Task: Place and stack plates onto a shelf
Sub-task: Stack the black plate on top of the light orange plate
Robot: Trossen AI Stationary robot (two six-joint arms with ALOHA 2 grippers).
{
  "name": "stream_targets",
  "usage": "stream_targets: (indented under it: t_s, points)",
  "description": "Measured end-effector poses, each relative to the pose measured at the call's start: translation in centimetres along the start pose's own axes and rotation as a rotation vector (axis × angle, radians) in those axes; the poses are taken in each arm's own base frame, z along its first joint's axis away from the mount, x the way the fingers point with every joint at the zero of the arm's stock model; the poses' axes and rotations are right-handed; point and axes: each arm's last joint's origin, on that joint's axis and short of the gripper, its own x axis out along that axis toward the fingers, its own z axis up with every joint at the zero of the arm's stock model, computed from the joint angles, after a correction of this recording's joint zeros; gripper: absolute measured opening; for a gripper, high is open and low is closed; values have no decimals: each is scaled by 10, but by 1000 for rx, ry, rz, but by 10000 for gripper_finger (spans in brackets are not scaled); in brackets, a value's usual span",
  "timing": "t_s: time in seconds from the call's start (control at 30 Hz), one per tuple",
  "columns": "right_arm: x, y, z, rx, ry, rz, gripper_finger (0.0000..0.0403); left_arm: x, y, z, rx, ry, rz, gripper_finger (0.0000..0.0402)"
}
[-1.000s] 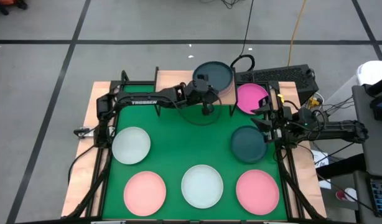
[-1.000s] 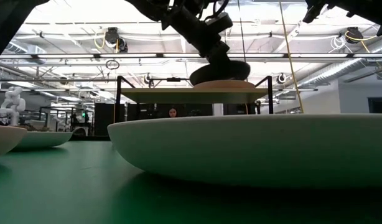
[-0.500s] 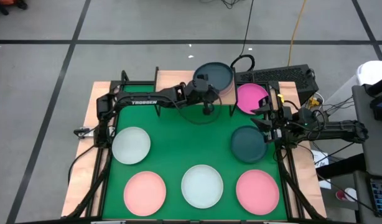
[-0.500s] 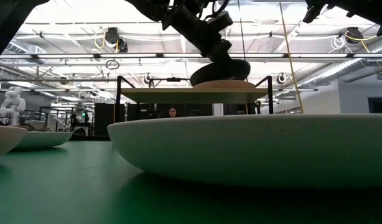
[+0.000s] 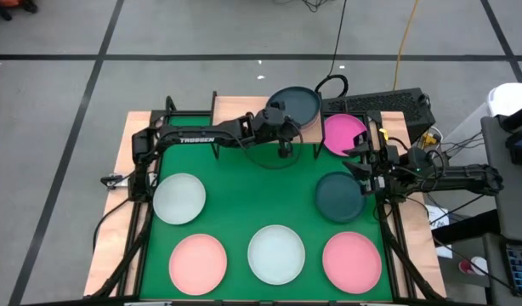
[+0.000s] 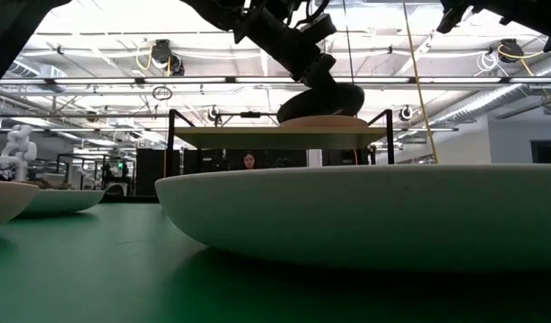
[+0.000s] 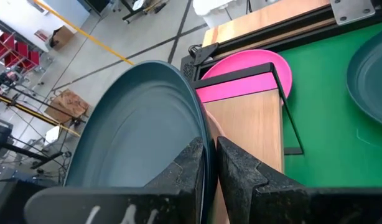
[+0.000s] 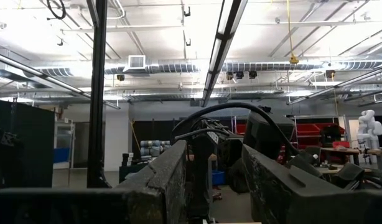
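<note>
The left arm stretches from the table's nine o'clock side toward twelve o'clock, its wrist raised. The left gripper sits at the far centre edge, its two dark fingers pinched nearly together on the rim of a dark teal plate, held tilted. The right arm lies folded at the three o'clock edge, with the right gripper pointing inward, fingers parted.

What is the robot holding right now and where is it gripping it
The left gripper pinches a dark teal plate by its rim, above the shelf. The right gripper holds nothing.
</note>
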Motion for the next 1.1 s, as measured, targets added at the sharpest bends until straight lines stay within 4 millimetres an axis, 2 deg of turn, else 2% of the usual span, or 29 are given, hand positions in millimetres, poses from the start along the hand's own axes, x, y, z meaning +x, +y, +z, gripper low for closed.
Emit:
stream_targets:
  t_s: [0.77,0.87,1.1]
  points:
    - [0,0,0,0,0,0,141,0,0,-1,-52,4,-21,49]
    - [0,0,0,0,0,0,141,0,0,-1,-51,3,-21,72]
    - [0,0,0,0,0,0,141,0,0,-2,-16,7,-20,153]
